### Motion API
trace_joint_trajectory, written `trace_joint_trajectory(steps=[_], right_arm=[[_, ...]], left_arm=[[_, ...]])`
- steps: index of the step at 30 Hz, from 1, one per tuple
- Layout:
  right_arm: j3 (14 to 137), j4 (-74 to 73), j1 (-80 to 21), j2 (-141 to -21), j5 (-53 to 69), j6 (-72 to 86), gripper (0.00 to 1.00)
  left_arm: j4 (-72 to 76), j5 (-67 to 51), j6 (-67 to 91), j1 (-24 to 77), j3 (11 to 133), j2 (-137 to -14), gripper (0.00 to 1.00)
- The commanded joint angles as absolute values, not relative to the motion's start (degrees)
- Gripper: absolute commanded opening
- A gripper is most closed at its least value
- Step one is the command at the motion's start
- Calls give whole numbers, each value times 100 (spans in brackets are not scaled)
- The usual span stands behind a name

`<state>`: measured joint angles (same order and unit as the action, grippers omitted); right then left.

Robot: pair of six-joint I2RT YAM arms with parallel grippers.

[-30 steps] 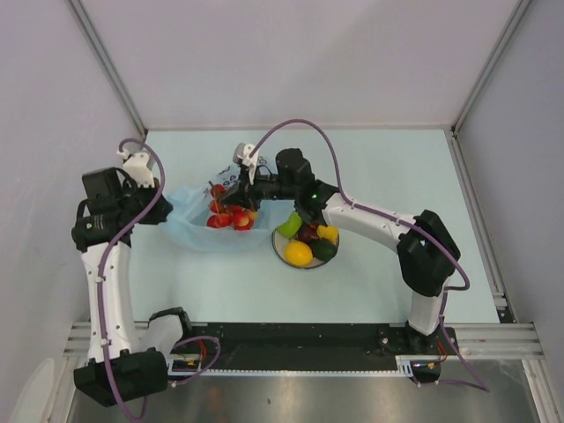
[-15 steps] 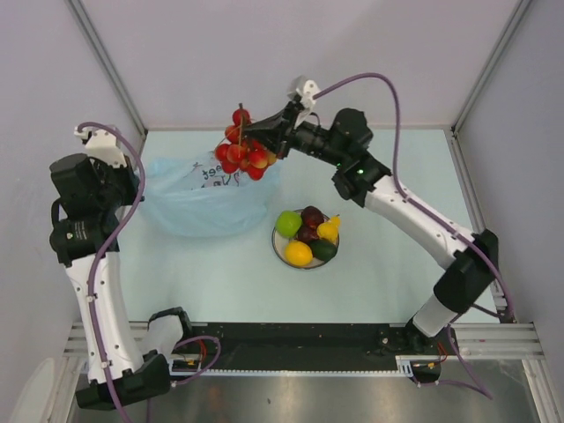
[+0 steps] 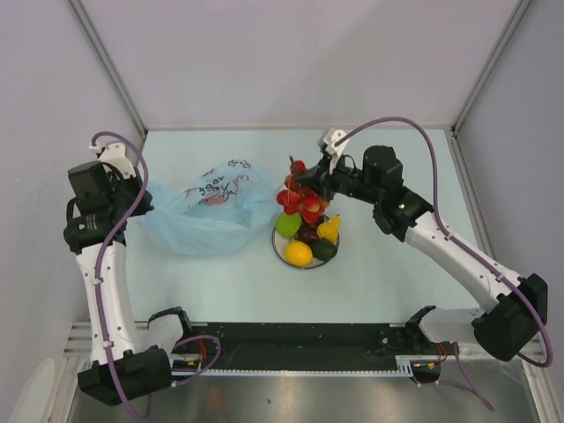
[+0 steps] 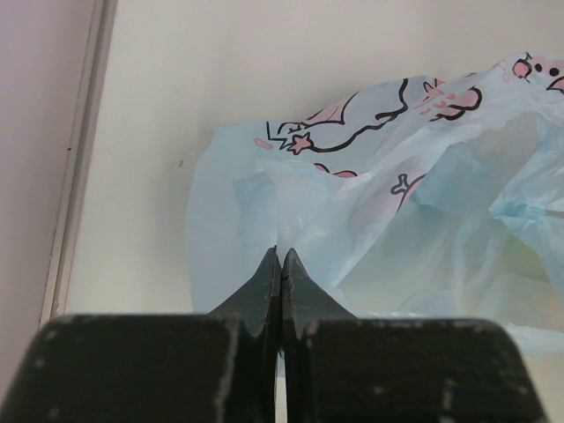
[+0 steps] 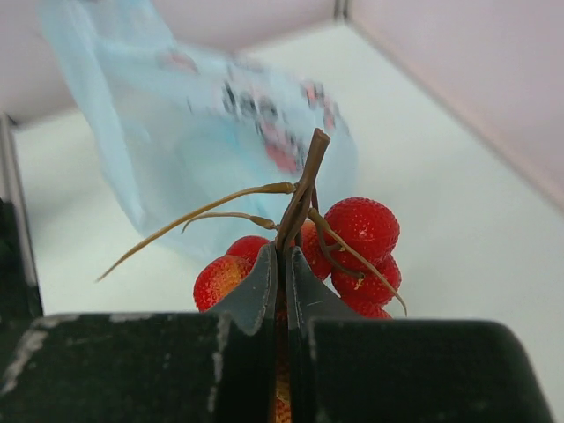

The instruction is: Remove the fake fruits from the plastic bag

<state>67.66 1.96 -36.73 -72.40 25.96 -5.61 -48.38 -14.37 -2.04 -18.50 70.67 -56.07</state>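
Observation:
The light-blue plastic bag (image 3: 207,216) lies slumped at the table's left. My left gripper (image 3: 144,188) is shut on its left edge, and in the left wrist view a thin fold of the bag (image 4: 397,203) sits pinched at that gripper's (image 4: 280,257) tips. My right gripper (image 3: 307,183) is shut on the brown stem of a red berry cluster (image 3: 300,201), which hangs just above the plate (image 3: 278,248). The right wrist view shows the berries (image 5: 361,227) beyond this gripper (image 5: 283,257). A green apple (image 3: 288,224), a yellow fruit (image 3: 299,254), a dark green one (image 3: 324,250) and a yellow pear-shaped piece (image 3: 330,229) lie on the plate.
A dark red fruit (image 3: 311,233) sits under the berries on the plate. Walls enclose the table on the left, back and right. In the right wrist view the bag (image 5: 203,150) stands behind the berries.
My right arm has lifted the berry cluster out of the bag, swung it up and back, then brought it right and down over the plate. The left arm rose, then lowered, and the bag sagged.

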Motion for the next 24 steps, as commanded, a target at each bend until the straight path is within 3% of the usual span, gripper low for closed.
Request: trace_joint_trajectory(steps=[1, 24], right_arm=[[6259, -641, -3595, -7022, 2233, -1344, 0], [5608, 351, -3577, -7312, 2513, -634, 0]], left_arm=[[-4623, -1731, -62, -1907, 6961, -5581, 0], [-4588, -2118, -44, -1978, 6706, -5537, 0]])
